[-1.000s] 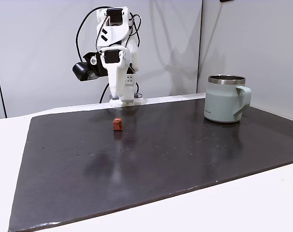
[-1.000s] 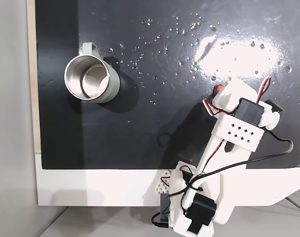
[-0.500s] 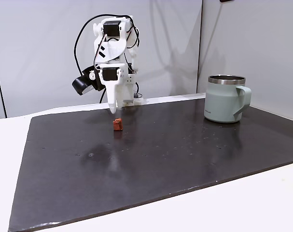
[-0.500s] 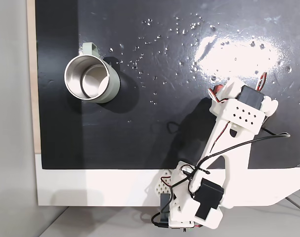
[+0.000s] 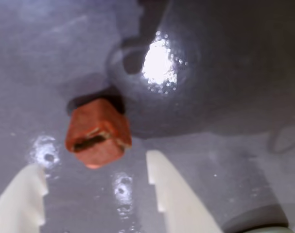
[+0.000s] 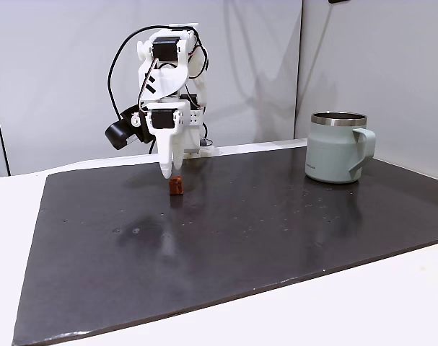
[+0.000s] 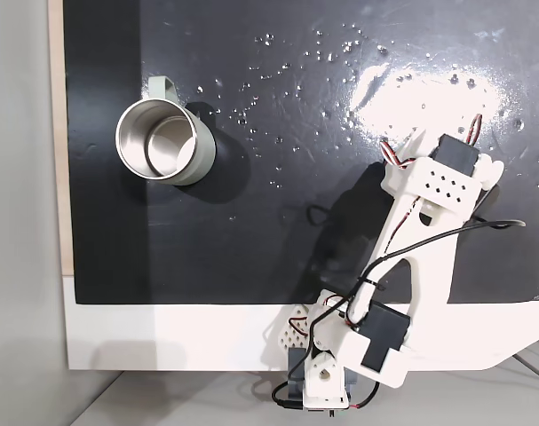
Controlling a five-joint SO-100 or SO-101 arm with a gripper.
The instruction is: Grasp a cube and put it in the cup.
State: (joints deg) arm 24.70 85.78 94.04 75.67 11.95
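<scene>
Closing in on the cube is plainly the step in hand. From the wrist view, the two pale fingers stand well apart at the bottom of the picture, nothing between them, and the little reddish-brown block sits on the dark mat just ahead of the gap, roughly centred on it. So the gripper is open and empty, its tips hovering right at the cube in a fixed view from the side, pointing down just behind it.

I'd judge the next move needs a short push forward and down so the fingers straddle the block, then a squeeze. It is small, so a finger landing on top would likely nudge it away.

Farther off, the cup stands upright near the mat's far right corner in that side view, well apart from the arm, its mouth open.
</scene>
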